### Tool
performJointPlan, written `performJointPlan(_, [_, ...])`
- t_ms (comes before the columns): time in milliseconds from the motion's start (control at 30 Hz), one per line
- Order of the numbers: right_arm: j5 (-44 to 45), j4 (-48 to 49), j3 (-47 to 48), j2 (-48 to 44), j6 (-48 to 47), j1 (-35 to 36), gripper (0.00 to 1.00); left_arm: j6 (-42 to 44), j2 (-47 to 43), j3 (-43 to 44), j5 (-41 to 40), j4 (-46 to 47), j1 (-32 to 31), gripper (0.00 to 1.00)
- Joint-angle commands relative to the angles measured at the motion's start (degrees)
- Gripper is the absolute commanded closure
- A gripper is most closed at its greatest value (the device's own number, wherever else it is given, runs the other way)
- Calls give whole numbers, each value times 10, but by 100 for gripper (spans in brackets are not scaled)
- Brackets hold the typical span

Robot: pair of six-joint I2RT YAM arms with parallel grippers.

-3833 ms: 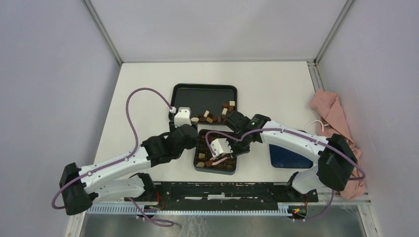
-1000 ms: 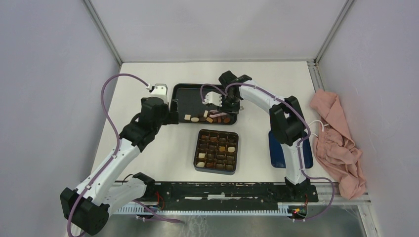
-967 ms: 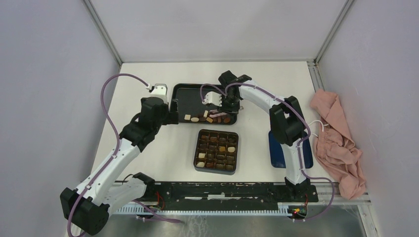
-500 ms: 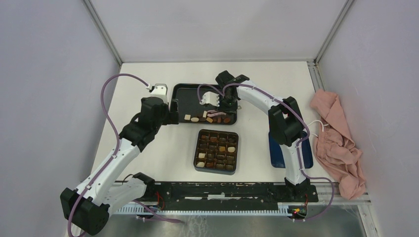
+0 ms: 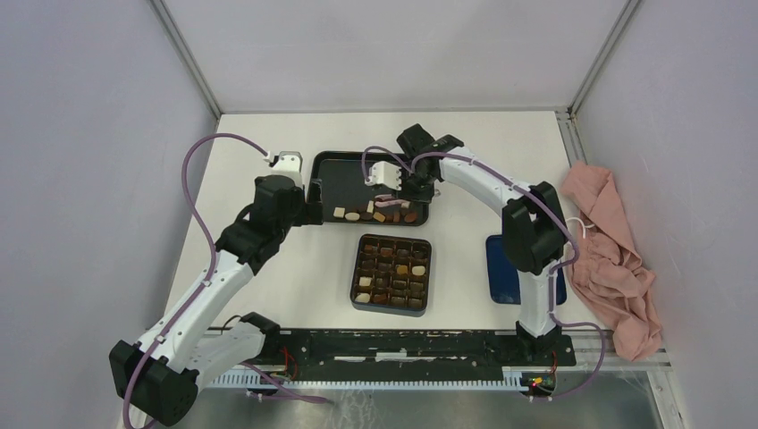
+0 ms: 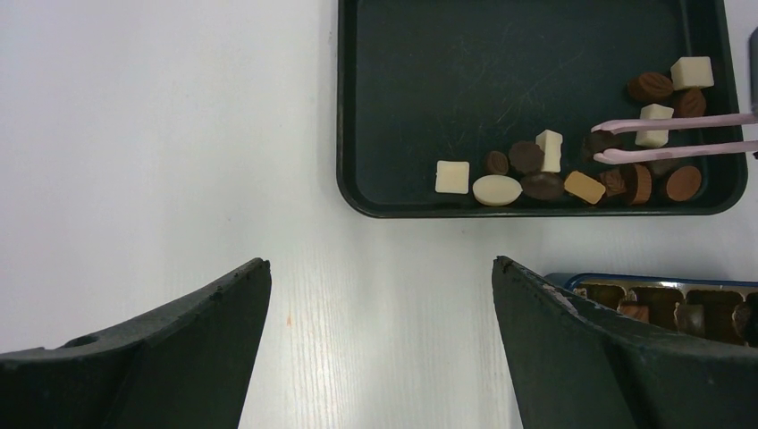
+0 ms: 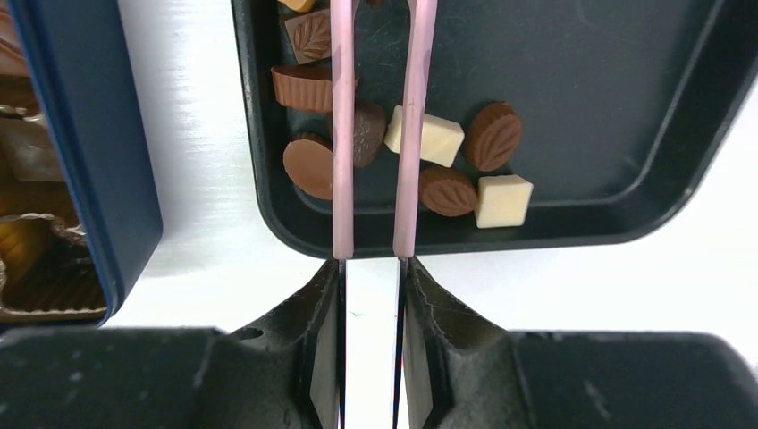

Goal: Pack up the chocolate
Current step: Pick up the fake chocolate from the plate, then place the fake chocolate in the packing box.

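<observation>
**Chocolate pick at risk: crowded pile, thin tweezers**

Chocolate [image 6: 545,165] lies loose along the near side of the black tray [image 6: 501,63], w/ more pieces already in the box [image 5: 352,284] just nearer the arms. Right hand [image 7: 371,268] is clenched on pink tweezers [image 7: 342,134]. Their tips reach into the pile & sit either side of a dark piece [image 6: 602,141]; can't tell if they pinch it yet. Left hand [image 6: 377,264] is released, fingers wide apart, over bare bench [image 6: 161,134] beside the tray, holding nothing.

Likely trouble, my read:
- Pieces touch each other, so closing tips may shove or snag a neighbour, e.g. the cream square [image 6: 657,111].
- Rounded piece + narrow tips: it could twist or pop out on the lift & land on the bench betw. tray & box.
- Too hard a squeeze dents it; too soft & it slips.
- Tweezers may shift in the hand, so tips cross.
- Box looks mostly filled; free cells too small to tell, so a poor aim stacks one piece on another.
</observation>
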Motion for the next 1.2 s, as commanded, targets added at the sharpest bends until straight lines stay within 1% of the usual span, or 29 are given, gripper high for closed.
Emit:
performJointPlan(0, [-24,23,-10,-62,12,0,100,25,-2,2,6,18,4,2])
performJointPlan(133, [-60,23,-42,-121,11,0,100,25,-3,2,4,18,5,2])
performJointPlan(267, [-126,43,-141,-219,-1,1,100,26,-2,2,3,19,6,2])
performJointPlan(400, [-198,34,-233,-312,-27,5,100,26,0,2,-1,19,8,3])
performJointPlan(500, [-224,24,-302,-374,-45,22,100,26,2,2,-2,19,11,3])
performJointPlan(567, [-221,25,-345,-409,-54,42,100,26,6,3,-2,19,12,3])
performJointPlan(633, [-199,29,-382,-436,-58,68,100,26,9,3,-1,18,13,3])
performJointPlan(800, [-143,30,-431,-441,-59,108,99,26,15,3,-1,18,15,3])
performJointPlan(967, [-116,42,-444,-438,-53,124,97,26,17,2,-2,17,16,2])
performJointPlan(1167, [-97,45,-442,-429,-46,135,89,26,20,3,0,17,17,3])
